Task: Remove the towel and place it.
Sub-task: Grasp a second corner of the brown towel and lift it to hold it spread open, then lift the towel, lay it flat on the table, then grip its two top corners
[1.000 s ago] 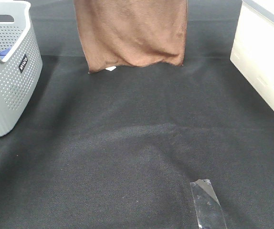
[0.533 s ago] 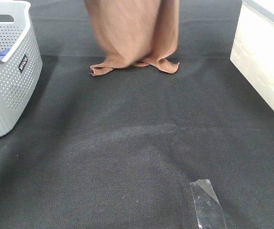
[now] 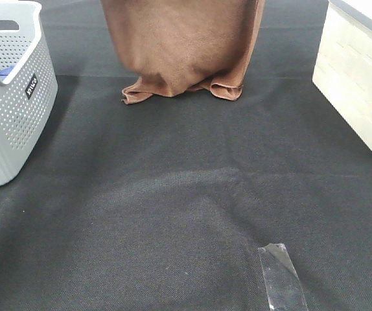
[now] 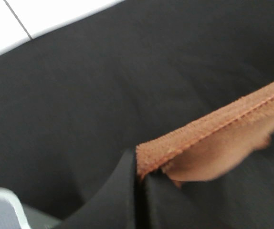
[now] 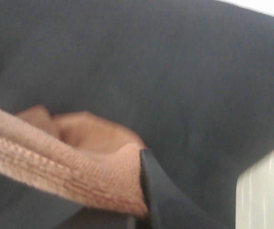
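The brown towel (image 3: 179,45) hangs from above the top edge of the high view, its lower end crumpled on the black table cloth (image 3: 186,194) at the far middle. Neither gripper shows in the high view. In the left wrist view my left gripper (image 4: 139,191) is shut on a hemmed corner of the towel (image 4: 213,138). In the right wrist view my right gripper (image 5: 144,200) is shut on the other corner of the towel (image 5: 56,162). Both hold the towel's top edge up high over the table.
A grey perforated laundry basket (image 3: 11,97) stands at the left edge. A white bin (image 3: 361,78) stands at the right edge. A strip of clear tape (image 3: 280,275) lies on the cloth near the front.
The towel has come down: its lower hem hung free above the cloth a second ago and now lies bunched on it. The towel has spread wider again since half a second ago.
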